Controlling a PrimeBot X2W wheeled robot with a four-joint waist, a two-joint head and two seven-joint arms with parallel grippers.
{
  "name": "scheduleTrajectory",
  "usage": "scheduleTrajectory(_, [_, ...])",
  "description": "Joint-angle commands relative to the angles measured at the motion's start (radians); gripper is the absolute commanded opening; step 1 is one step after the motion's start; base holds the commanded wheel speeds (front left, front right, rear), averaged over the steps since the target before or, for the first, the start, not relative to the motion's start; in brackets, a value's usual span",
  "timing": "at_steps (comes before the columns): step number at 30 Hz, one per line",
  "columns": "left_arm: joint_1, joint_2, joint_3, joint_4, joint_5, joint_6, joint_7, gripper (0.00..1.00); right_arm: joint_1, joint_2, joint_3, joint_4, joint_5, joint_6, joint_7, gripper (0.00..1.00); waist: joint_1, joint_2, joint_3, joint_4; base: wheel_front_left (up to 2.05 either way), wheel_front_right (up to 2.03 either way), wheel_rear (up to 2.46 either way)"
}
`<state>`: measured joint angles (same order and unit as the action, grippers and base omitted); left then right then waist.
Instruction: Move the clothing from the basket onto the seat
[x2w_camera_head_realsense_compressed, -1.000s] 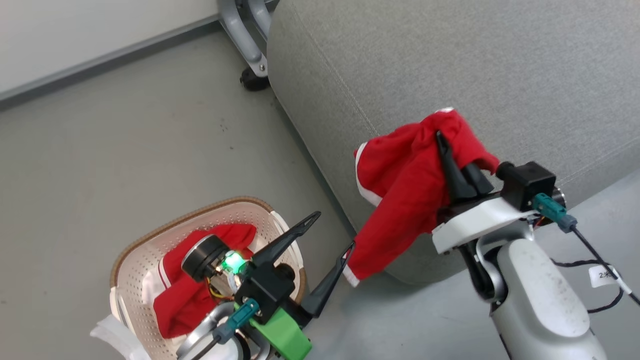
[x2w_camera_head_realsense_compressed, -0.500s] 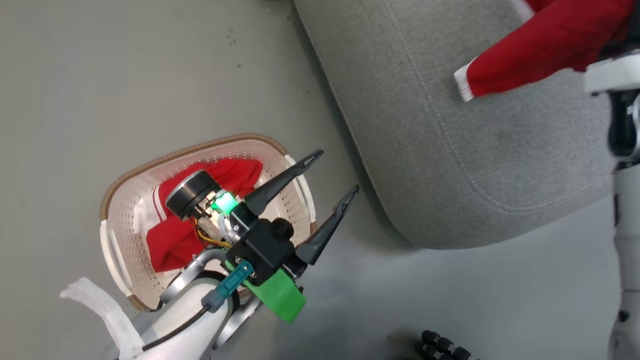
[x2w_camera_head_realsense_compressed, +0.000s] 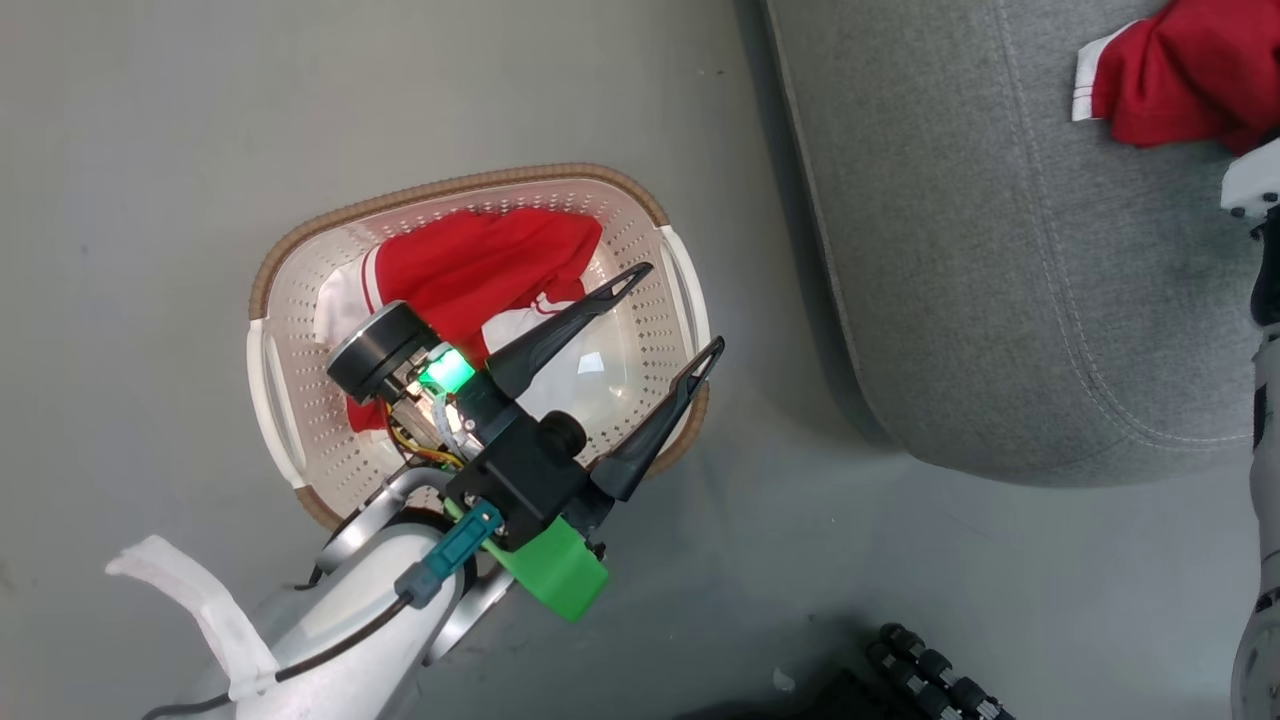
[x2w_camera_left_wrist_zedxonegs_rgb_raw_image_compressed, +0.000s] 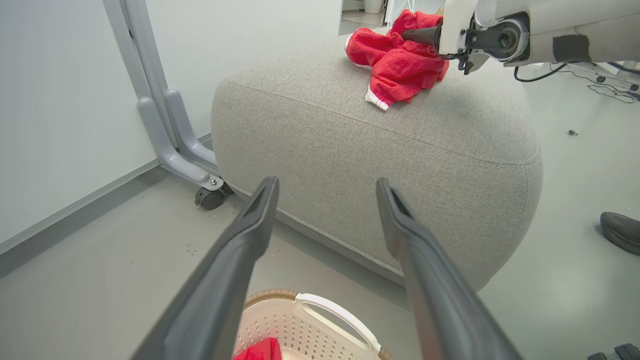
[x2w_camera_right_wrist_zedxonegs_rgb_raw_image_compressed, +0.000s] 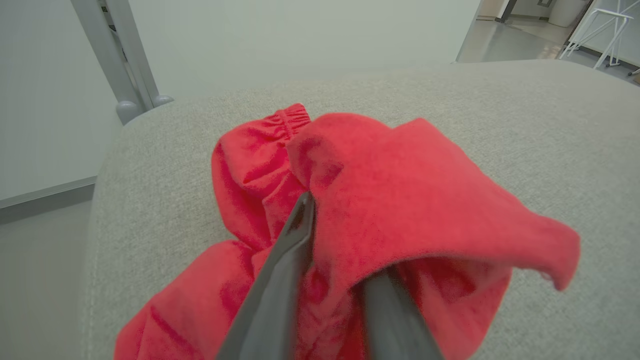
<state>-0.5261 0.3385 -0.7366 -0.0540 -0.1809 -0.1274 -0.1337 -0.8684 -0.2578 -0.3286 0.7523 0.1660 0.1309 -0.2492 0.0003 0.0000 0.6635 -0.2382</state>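
Observation:
A red garment (x2w_camera_head_realsense_compressed: 1170, 70) lies bunched on top of the light-grey seat (x2w_camera_head_realsense_compressed: 1000, 250), and my right gripper (x2w_camera_right_wrist_zedxonegs_rgb_raw_image_compressed: 340, 240) is opening at it, red cloth draped over one finger. In the left wrist view the same garment (x2w_camera_left_wrist_zedxonegs_rgb_raw_image_compressed: 400, 65) rests on the seat (x2w_camera_left_wrist_zedxonegs_rgb_raw_image_compressed: 375, 150) with the right gripper (x2w_camera_left_wrist_zedxonegs_rgb_raw_image_compressed: 420, 35) at it. A second red-and-white piece of clothing (x2w_camera_head_realsense_compressed: 470, 265) lies in the cream basket (x2w_camera_head_realsense_compressed: 450, 185) on the floor. My left gripper (x2w_camera_head_realsense_compressed: 684, 306) hangs open above the basket's right side, nothing between its fingers (x2w_camera_left_wrist_zedxonegs_rgb_raw_image_compressed: 250, 235).
A grey metal frame leg with a caster (x2w_camera_left_wrist_zedxonegs_rgb_raw_image_compressed: 210, 197) stands by the wall left of the seat. A dark shoe (x2w_camera_left_wrist_zedxonegs_rgb_raw_image_compressed: 622, 230) and cables (x2w_camera_left_wrist_zedxonegs_rgb_raw_image_compressed: 605, 90) lie on the floor to the right. A black ribbed object (x2w_camera_head_realsense_compressed: 940, 670) sits near my base.
The head camera has swung, shifting the whole picture. My right gripper carried the red garment from the seat's front edge down onto its top. The left gripper stays open over the basket.

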Motion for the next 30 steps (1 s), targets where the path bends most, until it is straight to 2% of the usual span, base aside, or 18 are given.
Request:
scheduleTrajectory(1, [-0.02,0.002,0.002,0.008,0.0,-0.002,-0.012,1.0,0.021,0.009,-0.011,0.012,-0.01,0.0,-0.01,1.0,-0.0003,0.0,0.018,0.021,0.0,0.0,0.0])
scheduleTrajectory(5, [-0.012,-0.005,-0.001,0.029,-0.015,0.002,-0.026,1.0,0.087,0.039,-0.038,0.004,-0.02,0.0,-0.016,1.0,-0.0003,0.0,-0.012,0.026,0.0,0.0,0.0])
scheduleTrajectory(14, [0.052,-0.031,0.012,0.08,-0.048,0.043,-0.076,1.0,0.349,0.141,-0.072,-0.234,-0.05,0.0,-0.016,1.0,-0.0003,0.0,-0.142,0.043,0.0,0.0,0.0])
scheduleTrajectory(22, [0.133,-0.056,0.054,0.125,-0.101,0.107,-0.113,1.0,0.552,0.199,0.011,-0.443,-0.08,0.0,-0.016,1.0,-0.0003,0.0,-0.28,0.066,0.0,0.0,0.0])
scheduleTrajectory(30, [0.217,-0.069,0.127,0.147,-0.146,0.169,-0.13,1.0,0.686,0.206,0.135,-0.568,-0.057,0.0,0.005,1.0,-0.0003,0.0,-0.396,0.107,0.0,0.0,0.0])
